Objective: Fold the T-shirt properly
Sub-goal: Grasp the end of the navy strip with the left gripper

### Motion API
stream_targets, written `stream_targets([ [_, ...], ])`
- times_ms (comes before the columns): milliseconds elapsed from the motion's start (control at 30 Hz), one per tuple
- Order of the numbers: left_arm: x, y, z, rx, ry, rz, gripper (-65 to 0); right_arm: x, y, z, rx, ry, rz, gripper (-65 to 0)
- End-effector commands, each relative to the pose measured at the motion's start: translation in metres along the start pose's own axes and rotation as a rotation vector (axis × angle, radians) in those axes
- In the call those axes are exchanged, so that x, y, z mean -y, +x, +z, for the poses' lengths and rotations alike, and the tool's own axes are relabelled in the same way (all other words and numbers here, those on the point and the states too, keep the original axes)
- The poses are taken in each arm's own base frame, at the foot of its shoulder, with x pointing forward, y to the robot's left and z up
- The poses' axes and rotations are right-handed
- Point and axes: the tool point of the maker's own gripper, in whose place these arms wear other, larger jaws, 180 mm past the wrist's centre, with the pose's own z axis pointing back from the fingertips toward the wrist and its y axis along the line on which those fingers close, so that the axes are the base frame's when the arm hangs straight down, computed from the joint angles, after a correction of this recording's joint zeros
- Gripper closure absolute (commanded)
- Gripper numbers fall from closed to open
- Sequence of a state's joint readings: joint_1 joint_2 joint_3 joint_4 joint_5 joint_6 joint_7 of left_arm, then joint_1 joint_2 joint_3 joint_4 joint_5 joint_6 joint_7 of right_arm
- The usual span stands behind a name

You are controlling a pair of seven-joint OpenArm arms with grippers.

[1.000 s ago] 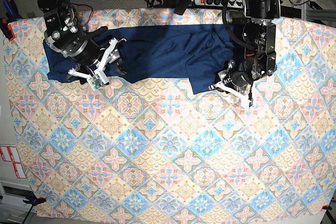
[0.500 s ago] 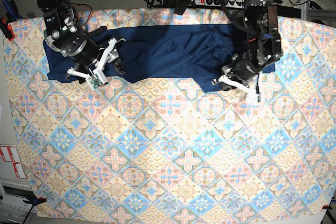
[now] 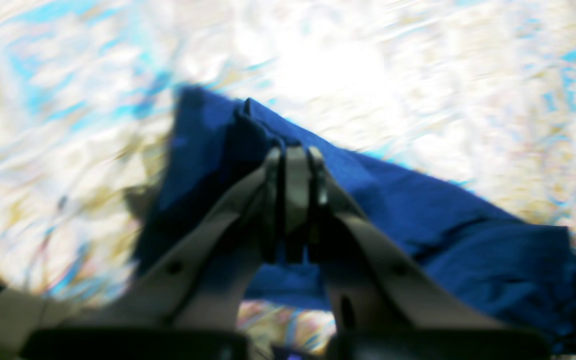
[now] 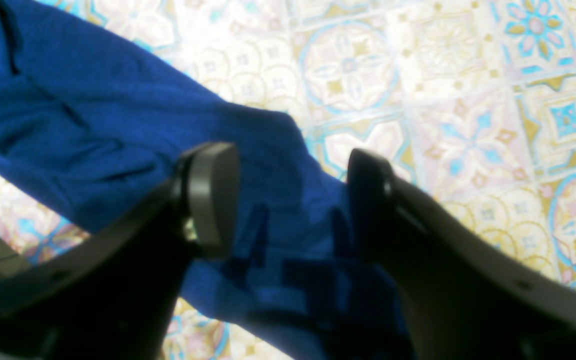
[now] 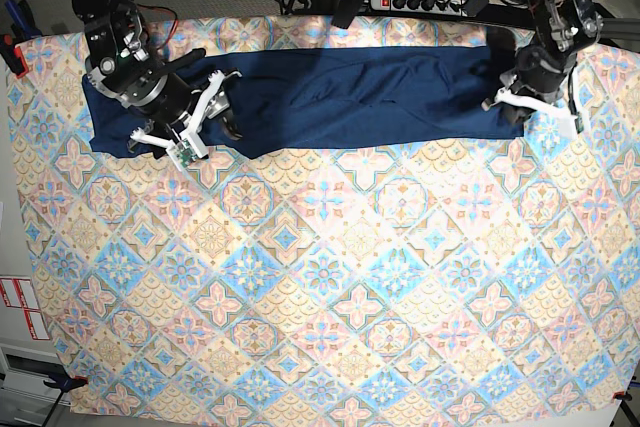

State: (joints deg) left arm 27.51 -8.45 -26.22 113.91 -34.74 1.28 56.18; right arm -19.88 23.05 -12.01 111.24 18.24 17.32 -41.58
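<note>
While the left gripper (image 5: pixel 528 107) pinches the T-shirt's (image 5: pixel 340 97) end at the base view's right, the shirt stretches as a long band across the patterned cloth (image 5: pixel 330 287) toward the right gripper (image 5: pixel 190 117), which hovers open-jawed over its opposite end

We saw a surface (image 5: pixel 330 327) covered edge to edge by a patterned cloth (image 5: pixel 300 247) of blue, pink and cream tiles with flower shapes. Directly on that cloth lay the T-shirt (image 5: pixel 330 97), dark navy, stretched out as a long band across the far part, running nearly from one side to the other. The nearer part of the cloth bore nothing but its own pattern.
</note>
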Motion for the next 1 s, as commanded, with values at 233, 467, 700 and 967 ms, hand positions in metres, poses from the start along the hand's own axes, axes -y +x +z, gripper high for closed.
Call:
stream_targets([
  [233,-0.027,0.024,0.002,0.071,0.062,0.033,0.0,0.004,0.013,0.003,0.044,-0.006,0.012,-32.9],
  [467,-0.010,0.008,-0.024,-0.017,0.008,-0.003,0.0,0.003,0.012,0.003,0.041,-0.005,0.012,-32.9],
  [700,-0.006,-0.017,-0.025,-0.086,-0.007,-0.031,-2.4,0.003,0.012,0.003,0.041,-0.005,0.012,-32.9],
  [967,-0.030,-0.016,-0.016,-0.096,0.046,-0.054,-17.5,0.003,0.013,0.003,0.043,-0.005,0.011,-32.9],
])
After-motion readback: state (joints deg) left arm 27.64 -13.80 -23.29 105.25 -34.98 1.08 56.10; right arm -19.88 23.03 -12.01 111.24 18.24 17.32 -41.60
